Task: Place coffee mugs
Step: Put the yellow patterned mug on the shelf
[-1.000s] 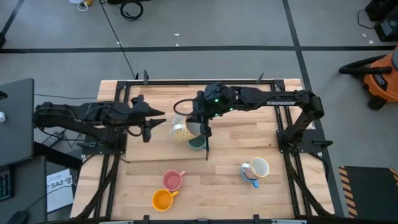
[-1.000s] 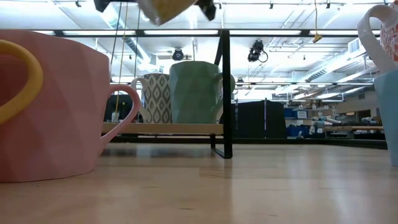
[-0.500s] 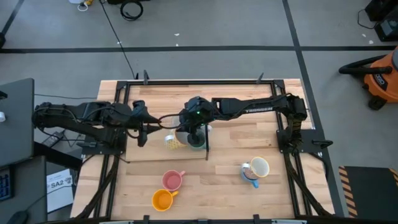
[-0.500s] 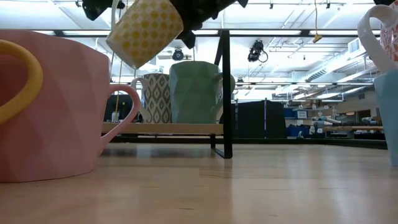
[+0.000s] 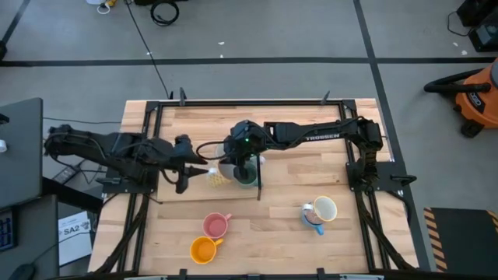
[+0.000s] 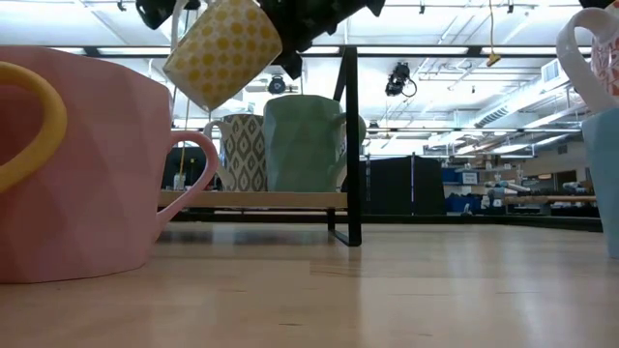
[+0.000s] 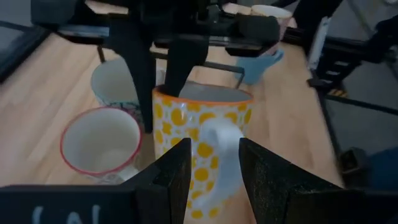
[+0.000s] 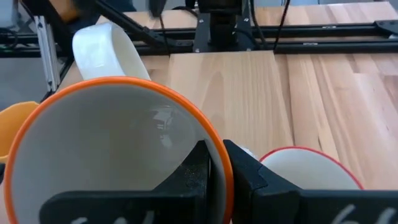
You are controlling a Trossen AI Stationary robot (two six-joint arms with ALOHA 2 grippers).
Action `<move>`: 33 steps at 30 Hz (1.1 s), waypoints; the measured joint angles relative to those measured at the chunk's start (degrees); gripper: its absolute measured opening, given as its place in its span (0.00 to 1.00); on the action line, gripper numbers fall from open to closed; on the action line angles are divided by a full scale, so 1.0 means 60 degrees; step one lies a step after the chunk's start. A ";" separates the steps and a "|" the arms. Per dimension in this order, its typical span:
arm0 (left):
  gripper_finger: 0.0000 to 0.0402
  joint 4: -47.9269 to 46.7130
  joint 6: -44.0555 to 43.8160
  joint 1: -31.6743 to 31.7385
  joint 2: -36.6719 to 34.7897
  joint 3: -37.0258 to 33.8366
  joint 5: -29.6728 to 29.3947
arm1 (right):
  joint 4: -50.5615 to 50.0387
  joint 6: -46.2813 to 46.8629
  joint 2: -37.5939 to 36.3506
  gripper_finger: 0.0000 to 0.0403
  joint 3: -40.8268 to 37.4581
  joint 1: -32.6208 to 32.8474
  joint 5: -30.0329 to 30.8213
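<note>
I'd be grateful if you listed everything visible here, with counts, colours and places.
yellow dotted mug: one, yellow and white with an orange rim, held in the air over mid-table
teal-green mug: one, on the low shelf at mid-table
grey patterned mug: one, beside the teal-green mug
pink mug: one, front of the table
orange mug: one, next to the pink mug
blue mug: one, front right
cream mug: one, resting on the blue mug
table: one, light wood
vacuum: one, orange, floor at right
right tool: shut on the yellow mug's rim
left tool: open, straddling its handle
</note>
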 joint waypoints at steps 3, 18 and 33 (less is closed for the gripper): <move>0.35 0.0035 0.0026 -0.0316 0.0225 0.0000 -0.0600 | -0.0163 0.0094 0.0000 0.08 0.0000 -0.0011 0.0024; 0.35 0.0719 0.0534 -0.0687 0.0945 0.0004 -0.1186 | -0.0241 0.0790 0.0000 0.09 0.0000 0.0000 0.0018; 0.35 0.0377 0.0172 -0.0685 0.1008 0.0004 -0.1481 | -0.0313 0.0828 -0.0004 0.09 0.0000 0.0015 0.0014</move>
